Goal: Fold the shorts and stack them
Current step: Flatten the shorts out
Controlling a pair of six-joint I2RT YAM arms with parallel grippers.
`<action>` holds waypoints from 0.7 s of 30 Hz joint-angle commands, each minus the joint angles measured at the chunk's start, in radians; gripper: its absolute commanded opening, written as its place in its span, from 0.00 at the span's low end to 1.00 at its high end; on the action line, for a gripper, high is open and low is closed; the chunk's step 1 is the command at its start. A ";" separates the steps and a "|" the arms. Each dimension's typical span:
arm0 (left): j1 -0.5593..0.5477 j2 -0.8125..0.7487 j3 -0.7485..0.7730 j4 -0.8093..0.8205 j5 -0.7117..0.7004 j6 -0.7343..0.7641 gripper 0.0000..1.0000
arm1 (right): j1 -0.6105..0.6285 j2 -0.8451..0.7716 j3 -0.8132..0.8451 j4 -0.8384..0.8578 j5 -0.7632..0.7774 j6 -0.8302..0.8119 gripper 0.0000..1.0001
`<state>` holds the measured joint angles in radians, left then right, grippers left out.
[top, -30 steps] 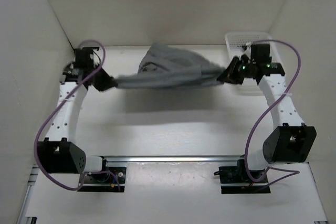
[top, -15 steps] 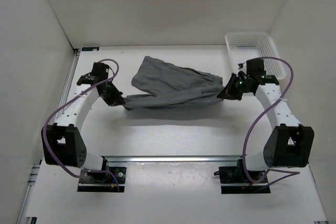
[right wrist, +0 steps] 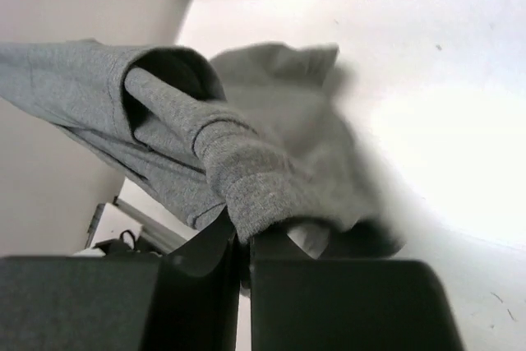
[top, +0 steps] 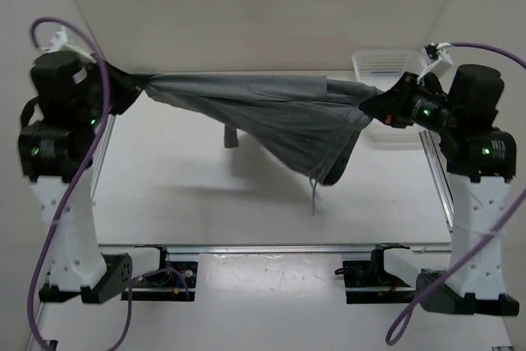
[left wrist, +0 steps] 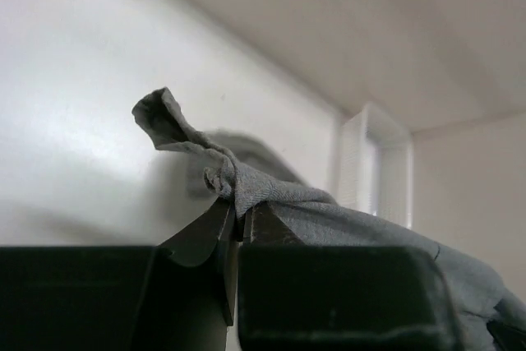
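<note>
Shorts (top: 271, 113) held above table (top: 164, 203), stretched wide between both arms. Left gripper (top: 138, 86) pinching bunched fabric corner; right gripper (top: 371, 108) pinching opposite edge. Middle sags toward right, drawstring (top: 313, 195) dangling. White basket (top: 385, 62) behind right gripper.

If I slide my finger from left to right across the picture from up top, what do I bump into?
Left gripper pinching one end → grey shorts hanging stretched in the air → right gripper pinching the other end.
</note>
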<state>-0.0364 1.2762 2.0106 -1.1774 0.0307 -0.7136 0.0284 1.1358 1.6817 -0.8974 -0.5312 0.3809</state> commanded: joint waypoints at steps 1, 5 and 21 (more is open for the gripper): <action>0.046 -0.080 0.126 -0.082 -0.138 0.036 0.10 | -0.012 -0.056 0.070 -0.083 -0.009 -0.033 0.00; 0.046 -0.110 0.256 -0.128 -0.208 0.045 0.10 | -0.012 -0.103 0.088 -0.092 0.013 -0.008 0.00; 0.033 0.269 0.004 0.209 -0.118 0.095 0.20 | 0.018 0.445 -0.024 0.167 0.186 0.053 0.08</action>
<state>-0.0223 1.3613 1.9842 -1.1194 -0.0036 -0.6640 0.0463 1.3689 1.6505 -0.8410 -0.5091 0.4427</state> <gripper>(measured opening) 0.188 0.065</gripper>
